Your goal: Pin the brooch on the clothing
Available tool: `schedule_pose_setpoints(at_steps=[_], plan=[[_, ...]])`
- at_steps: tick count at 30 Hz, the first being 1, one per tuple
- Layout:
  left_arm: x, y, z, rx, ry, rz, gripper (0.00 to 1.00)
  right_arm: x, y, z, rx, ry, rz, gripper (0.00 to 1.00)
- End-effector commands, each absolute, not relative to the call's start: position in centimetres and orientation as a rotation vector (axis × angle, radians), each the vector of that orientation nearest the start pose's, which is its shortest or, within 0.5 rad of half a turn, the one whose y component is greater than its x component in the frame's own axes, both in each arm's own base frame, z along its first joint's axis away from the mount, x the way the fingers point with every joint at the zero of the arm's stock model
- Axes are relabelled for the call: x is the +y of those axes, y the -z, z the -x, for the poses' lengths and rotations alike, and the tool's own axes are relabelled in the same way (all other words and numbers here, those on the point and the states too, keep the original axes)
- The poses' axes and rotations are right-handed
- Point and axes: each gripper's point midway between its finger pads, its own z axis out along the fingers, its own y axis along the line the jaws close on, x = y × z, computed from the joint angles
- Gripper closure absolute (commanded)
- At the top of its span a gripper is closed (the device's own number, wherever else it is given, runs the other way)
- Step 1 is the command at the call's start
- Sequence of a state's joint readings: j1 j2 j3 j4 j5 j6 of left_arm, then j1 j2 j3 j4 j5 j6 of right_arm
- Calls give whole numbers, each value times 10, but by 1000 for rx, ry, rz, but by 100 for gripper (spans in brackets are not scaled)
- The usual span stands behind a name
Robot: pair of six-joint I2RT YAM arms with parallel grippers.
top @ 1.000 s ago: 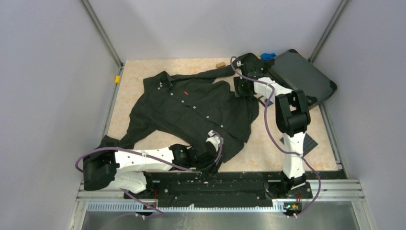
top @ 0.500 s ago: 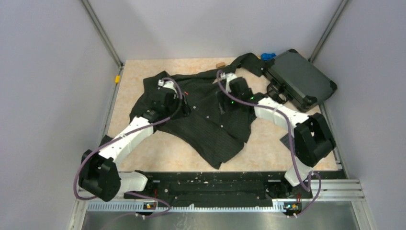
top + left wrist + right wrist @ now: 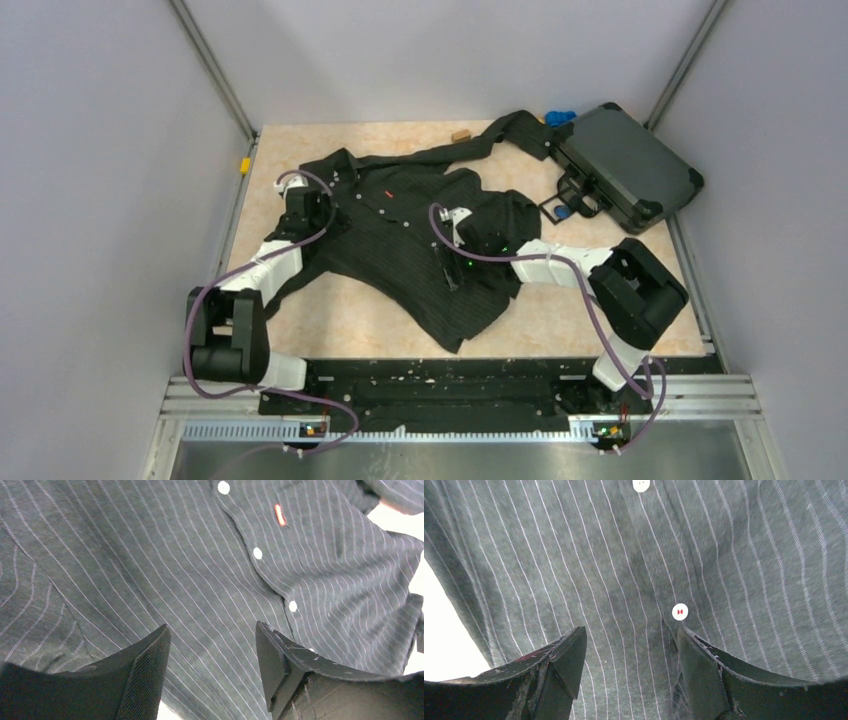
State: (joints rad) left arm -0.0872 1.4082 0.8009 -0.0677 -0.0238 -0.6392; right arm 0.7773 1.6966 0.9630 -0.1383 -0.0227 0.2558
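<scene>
The brooch (image 3: 568, 212), as far as so small a blue speck could be read, lay on the worktop (image 3: 330, 320) just beside the handle of the dark hard case (image 3: 625, 165), well apart from both hands and not yet picked up. The pinstriped shirt (image 3: 400, 235) lay front-up with its collar to the far left, and one sleeve (image 3: 480, 145) trailed toward the case.

A second earlier the left arm had been folded at the near hem and the right arm had been up by the case. Now both were low over the cloth. The left hand (image 3: 212, 630) was over the shoulder side, with the red tag (image 3: 280, 515) ahead of it. The right hand (image 3: 631, 632) was over the lower placket, by a white button (image 3: 679, 611). Both hands stood open and held nothing, with fabric showing between the fingers. The near hem still reached close to the near table edge, and the shirt looked spread and ready, and more work over the cloth appeared to be the next step.
</scene>
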Motion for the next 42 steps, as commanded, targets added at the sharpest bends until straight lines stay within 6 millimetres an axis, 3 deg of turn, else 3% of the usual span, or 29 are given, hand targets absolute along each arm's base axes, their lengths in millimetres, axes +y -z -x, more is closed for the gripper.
schedule_pose_setpoints(at_steps=[1, 6, 11, 20, 23, 25, 29, 33, 36, 39, 42], plan=[[-38, -93, -396, 2096, 377, 720, 34, 300, -29, -262, 2430, -511, 625, 32], [-35, -73, -382, 2116, 375, 758, 34, 294, -17, -235, 2500, -581, 611, 32], [-30, -55, -366, 2137, 357, 821, 34, 275, -6, -205, 2605, -579, 564, 32], [-43, -35, -331, 2204, 437, 849, 34, 256, -16, -165, 2672, -647, 506, 32], [-48, -31, -321, 2225, 467, 849, 35, 256, -20, -159, 2678, -671, 495, 32], [-49, -38, -319, 2215, 479, 838, 35, 255, -28, -164, 2656, -657, 494, 32], [-50, -76, -327, 2167, 491, 756, 34, 255, -69, -195, 2549, -549, 504, 24], [-52, -129, -346, 2114, 503, 635, 33, 261, -125, -252, 2404, -556, 451, 20], [-61, -155, -365, 2090, 550, 555, 33, 261, -149, -302, 2322, -581, 378, 20], [-78, -164, -386, 2095, 632, 481, 31, 264, -159, -357, 2256, -611, 280, 21], [-92, -161, -411, 2122, 663, 457, 30, 264, -161, -415, 2202, -629, 179, 22]])
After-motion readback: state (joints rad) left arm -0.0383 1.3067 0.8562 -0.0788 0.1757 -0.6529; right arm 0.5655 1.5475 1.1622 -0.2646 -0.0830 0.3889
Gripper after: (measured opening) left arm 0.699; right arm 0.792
